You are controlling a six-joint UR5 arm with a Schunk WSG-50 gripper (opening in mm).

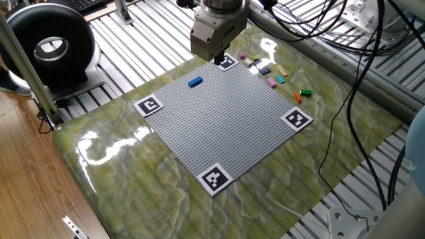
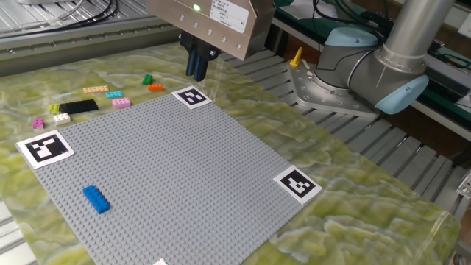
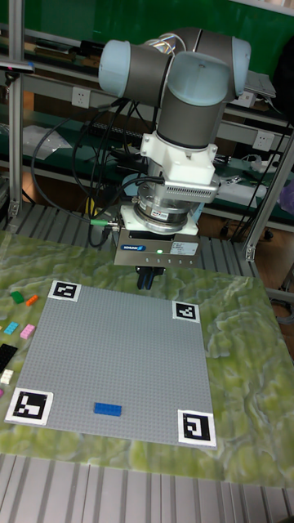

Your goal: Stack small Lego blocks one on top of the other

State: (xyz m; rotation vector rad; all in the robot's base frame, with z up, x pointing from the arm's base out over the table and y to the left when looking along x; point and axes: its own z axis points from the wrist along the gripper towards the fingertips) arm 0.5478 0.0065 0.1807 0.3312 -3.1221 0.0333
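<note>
Grey baseplate (image 2: 184, 169), blue brick (image 2: 96, 199), pincer (image 2: 196, 72) aloft

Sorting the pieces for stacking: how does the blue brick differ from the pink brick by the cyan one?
The blue brick lies alone on the grey baseplate; the pink brick lies off it, on the table among other loose bricks. The blue brick looks longer than the pink brick. Both lie flat, untouched by the gripper.

Your table (image 1: 126, 179) has a green marbled top. On it lies the grey baseplate (image 1: 222, 123); loose bricks (image 2: 81, 107) sit beside one edge, among them a pink brick (image 2: 121, 103).
</note>
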